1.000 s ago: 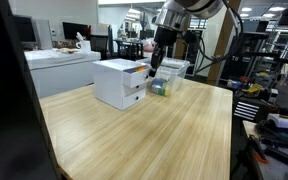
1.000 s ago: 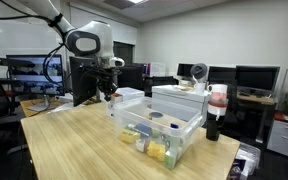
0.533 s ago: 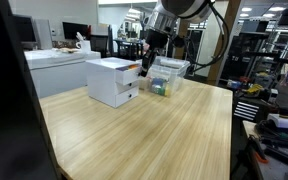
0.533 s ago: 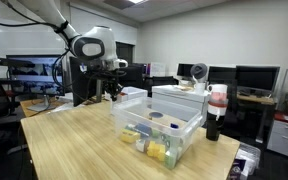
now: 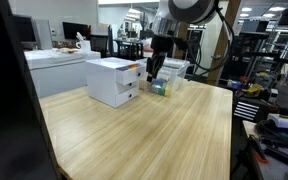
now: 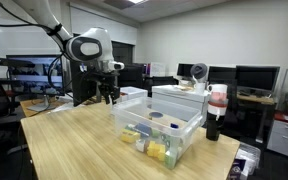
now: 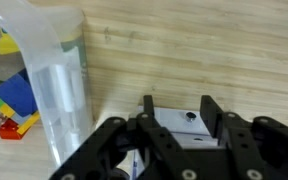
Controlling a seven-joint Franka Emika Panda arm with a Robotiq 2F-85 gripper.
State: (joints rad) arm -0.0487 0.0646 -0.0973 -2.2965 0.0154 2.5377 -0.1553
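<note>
The clear bin (image 7: 54, 90) stands just beside the tool (image 7: 181, 105). In the wrist view its rounded corner wall is near the fingers (image 7: 149, 108) but apart from them. Coloured toy blocks (image 7: 9, 95) lie inside, toward the end of the bin away from the tool. On the tool's opposite side, in an exterior view, the white drawer unit (image 5: 114, 82) is close by. The tool hangs low in the gap between the two, over the bare worktop (image 5: 144, 135), and appears to touch neither.

The fingers are spread partway, with an open gap between them. A pale grey piece (image 7: 184, 125) shows in that gap, and I cannot tell whether it belongs to the tool itself. Nothing is clearly pinched.

A moment ago the fingers were pressed together, and they have just parted. Half a second back the tool sat slightly higher, and it has now come down a little with a small sideways shift. As I judge it, the tool is empty-handed and free of both bin and drawers.
</note>
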